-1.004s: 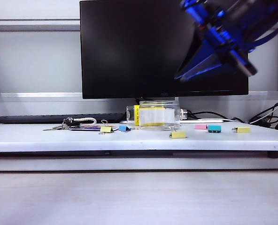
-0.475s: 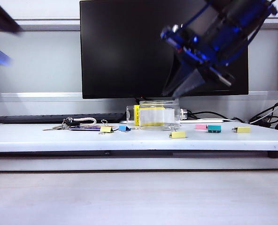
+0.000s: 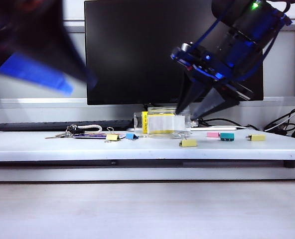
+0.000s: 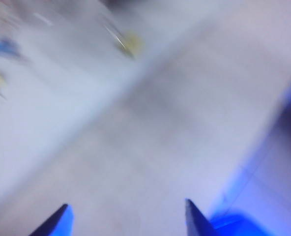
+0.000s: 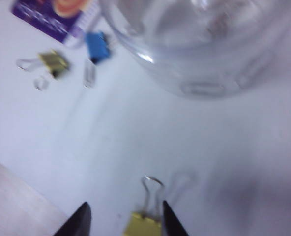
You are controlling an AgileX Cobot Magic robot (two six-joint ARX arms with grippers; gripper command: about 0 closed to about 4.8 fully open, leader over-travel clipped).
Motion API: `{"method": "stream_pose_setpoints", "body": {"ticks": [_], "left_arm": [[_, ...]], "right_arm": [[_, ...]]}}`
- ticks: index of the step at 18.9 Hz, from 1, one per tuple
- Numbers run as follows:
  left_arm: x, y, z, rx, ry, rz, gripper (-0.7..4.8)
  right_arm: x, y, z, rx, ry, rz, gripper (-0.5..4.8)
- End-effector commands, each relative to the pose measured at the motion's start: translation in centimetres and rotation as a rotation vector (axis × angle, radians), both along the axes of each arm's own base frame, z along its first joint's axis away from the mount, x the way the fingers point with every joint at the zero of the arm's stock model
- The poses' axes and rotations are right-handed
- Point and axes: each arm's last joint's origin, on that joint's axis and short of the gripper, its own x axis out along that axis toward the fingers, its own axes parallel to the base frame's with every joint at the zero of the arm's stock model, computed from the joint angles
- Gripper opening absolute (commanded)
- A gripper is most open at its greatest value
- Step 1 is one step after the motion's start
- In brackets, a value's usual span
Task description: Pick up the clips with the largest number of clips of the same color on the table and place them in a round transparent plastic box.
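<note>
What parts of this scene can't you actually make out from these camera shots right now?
- Left gripper: the left wrist view is smeared by motion, so the yellow clip there is only a blob; in the exterior view the arm is a dark blur.
- Right gripper: the right wrist view's edge cuts off the middle yellow clip between its open jaws.
- Round transparent plastic box: its contents are unreadable in the exterior view, with glare and the bottle's label behind it.
</note>
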Motion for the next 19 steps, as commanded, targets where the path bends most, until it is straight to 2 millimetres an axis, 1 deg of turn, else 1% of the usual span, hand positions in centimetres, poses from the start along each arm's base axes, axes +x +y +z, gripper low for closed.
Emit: {"method": "stream_pose_setpoints", "body": {"ticks": [1, 4, 5, 6, 7, 11, 14, 16, 18, 19], "left_arm": [[0.6, -0.6, 1.8, -0.066, -0.011, 0.023, 3.05], [0.5, -1.0, 3.1, -0.129, -0.005, -0.056, 3.05], [0.6, -1.0, 3.4, -0.143, -0.015, -0.062, 3.05], [0.6, -1.0, 3.4, -0.143, -0.015, -0.062, 3.05], [0.6, -1.0, 3.4, -0.143, -0.014, -0.062, 3.05], [0.6, -1.0, 3.4, -0.144, -0.015, -0.062, 3.05], [0.6, -1.0, 3.4, -0.144, -0.015, -0.062, 3.05], [0.6, -1.0, 3.4, -0.144, -0.015, -0.062, 3.05], [0.6, -1.0, 3.4, -0.144, -0.015, -0.062, 3.05], [0.6, -1.0, 3.4, -0.143, -0.015, -0.062, 3.05]], "right_arm": [[0.1, 0.0, 0.2, -0.015, -0.021, 0.016, 1.86], [0.3, 0.2, -0.6, -0.023, 0.002, 0.019, 1.86], [0.5, 0.2, -1.0, -0.029, 0.015, 0.019, 1.96], [0.6, 0.3, -1.4, -0.033, 0.025, 0.020, 2.17], [0.7, 0.3, -1.7, -0.035, 0.035, 0.022, 2.20], [0.9, 0.5, -2.4, -0.030, 0.060, 0.036, 2.21], [1.1, 0.6, -2.5, -0.023, 0.048, 0.036, 2.20], [1.2, 0.6, -2.4, -0.020, 0.035, 0.034, 1.97], [1.3, 0.7, -2.3, -0.013, 0.021, 0.034, 1.95], [1.4, 0.7, -2.3, -0.011, 0.016, 0.034, 1.61]]}}
